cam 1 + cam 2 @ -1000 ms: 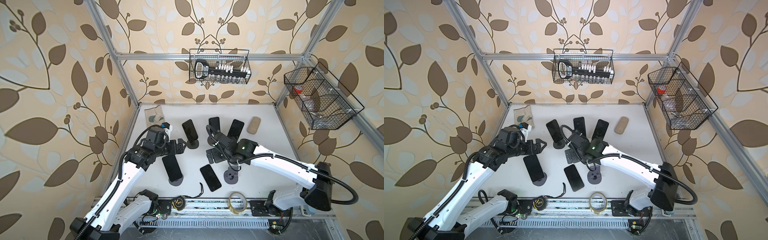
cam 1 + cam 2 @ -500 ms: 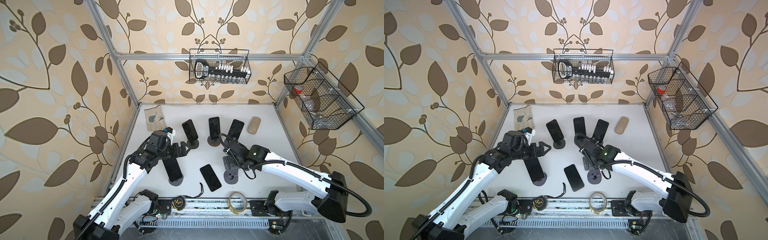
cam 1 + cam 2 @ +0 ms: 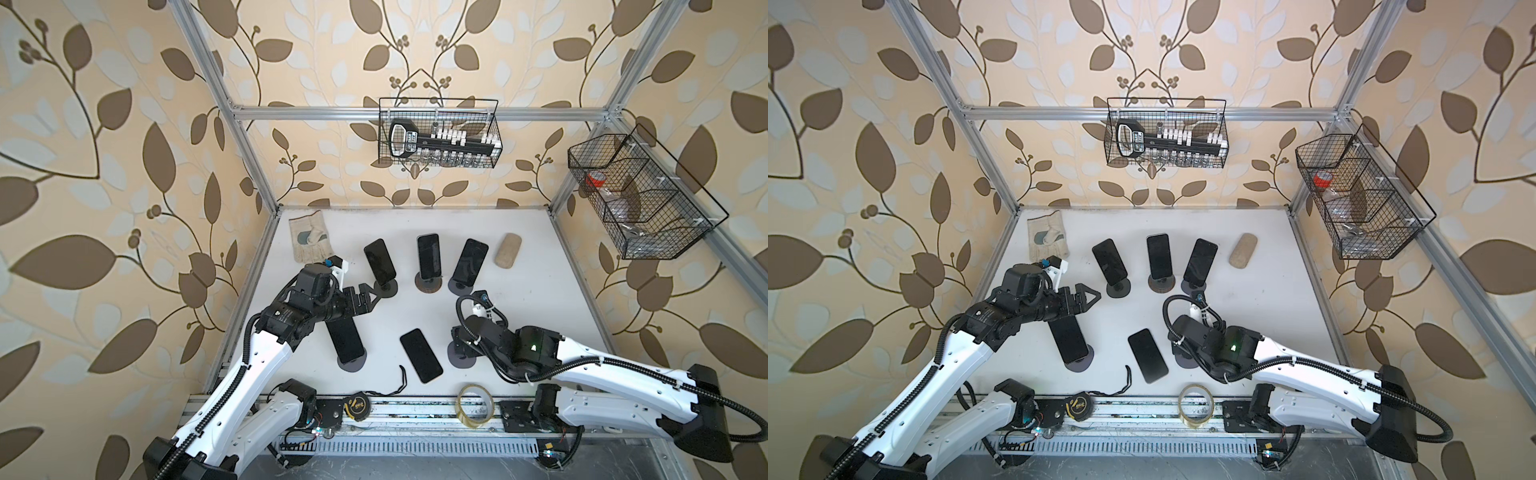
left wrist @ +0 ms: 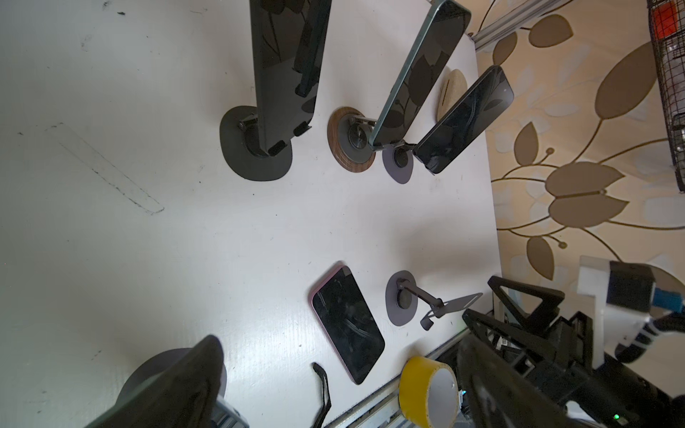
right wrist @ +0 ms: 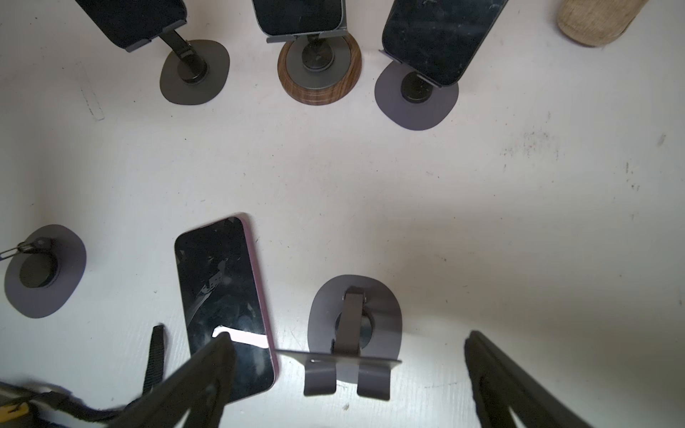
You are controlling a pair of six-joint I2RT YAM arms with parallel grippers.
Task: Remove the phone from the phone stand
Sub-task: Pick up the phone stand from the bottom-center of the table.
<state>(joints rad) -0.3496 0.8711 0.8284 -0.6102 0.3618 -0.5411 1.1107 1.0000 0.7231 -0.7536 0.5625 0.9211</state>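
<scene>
Right arm (image 3: 623,374) over the empty stand, phone (image 5: 224,307) beside its open jaws

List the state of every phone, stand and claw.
Left claw, open, empty
Right claw, open, empty
Pink phone, flat on table
Empty stand, upright, no phone
Back-left phone, on stand
Back-middle phone, on stand
Back-right phone, on stand
Front phone, on stand

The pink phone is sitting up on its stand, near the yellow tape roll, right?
Not quite. The pink phone is not on a stand. It lies flat on the table, beside an empty stand, as the right wrist view shows. It is near the yellow tape roll, as you said.
</scene>
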